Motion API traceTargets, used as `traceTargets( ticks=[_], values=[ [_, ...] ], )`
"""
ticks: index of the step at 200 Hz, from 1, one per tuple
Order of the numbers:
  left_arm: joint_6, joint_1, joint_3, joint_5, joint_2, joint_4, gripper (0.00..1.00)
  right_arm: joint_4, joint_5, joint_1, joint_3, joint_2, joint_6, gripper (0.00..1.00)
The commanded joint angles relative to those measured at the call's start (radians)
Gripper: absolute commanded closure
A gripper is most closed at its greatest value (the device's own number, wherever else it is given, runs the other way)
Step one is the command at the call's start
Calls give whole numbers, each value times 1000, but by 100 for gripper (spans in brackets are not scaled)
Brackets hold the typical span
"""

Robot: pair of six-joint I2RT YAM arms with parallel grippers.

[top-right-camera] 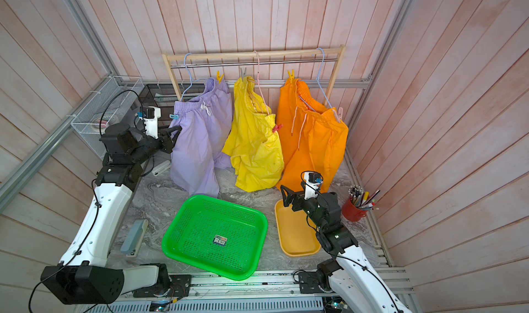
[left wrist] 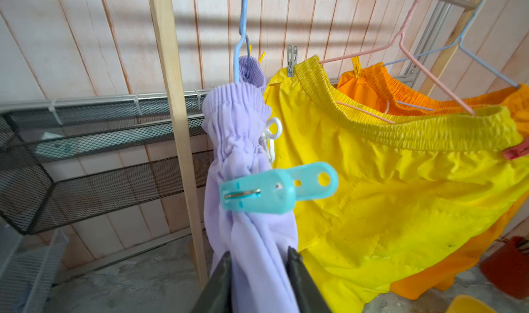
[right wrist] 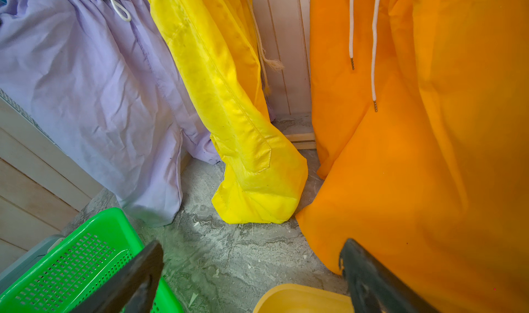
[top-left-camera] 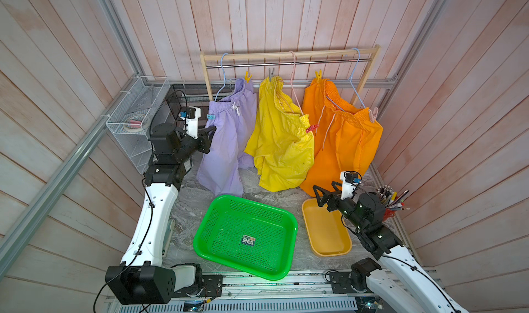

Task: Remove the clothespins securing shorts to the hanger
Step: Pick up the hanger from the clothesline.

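Three pairs of shorts hang on wire hangers from a wooden rack [top-left-camera: 289,55]: lilac [top-left-camera: 226,142], yellow [top-left-camera: 280,142] and orange [top-left-camera: 346,142]. A teal clothespin [left wrist: 266,192] [top-left-camera: 210,117] clips the lilac waistband's near end. Just below it my left gripper [left wrist: 259,258] [top-left-camera: 213,131] is shut on a bunched fold of the lilac shorts [left wrist: 252,240]. Yellow [top-left-camera: 248,76], grey [top-left-camera: 271,73], yellow [top-left-camera: 318,75], red [top-left-camera: 312,128] and pink [top-left-camera: 373,114] clothespins hold the other corners. My right gripper [right wrist: 252,257] [top-left-camera: 325,192] hangs open and empty low beside the orange shorts.
A green basket [top-left-camera: 252,201] and a yellow tray [top-left-camera: 326,231] lie on the marble table in front of the shorts. A red cup of pens [top-left-camera: 390,211] stands at the right. A white wire basket [top-left-camera: 137,117] and a black mesh shelf [top-left-camera: 177,97] sit behind my left arm.
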Motion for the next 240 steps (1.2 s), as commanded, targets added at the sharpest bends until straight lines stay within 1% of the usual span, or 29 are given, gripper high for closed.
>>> traceTargets(
  ticks=[1,20,35,140,202,223,240],
  values=[
    [-4,-3,14,21,3,47,82,-19,4,5,-4,-14,12,2],
    [-16,-3,-4,28,-11,88,94,-30,6,5,0,-15,12,2],
    [-20,-3,-11,29,-23,107,100,-38,6,6,4,-15,12,2],
    [-10,15,36,4,-95,86,100,-47,6,5,28,4,18,2],
    [12,34,61,107,-146,28,100,-59,1,6,80,49,3,2],
    [29,35,30,171,-195,11,100,-51,-18,5,114,80,-4,2],
    [25,35,-8,178,-243,3,100,-39,-46,5,149,122,-9,2]
  ],
)
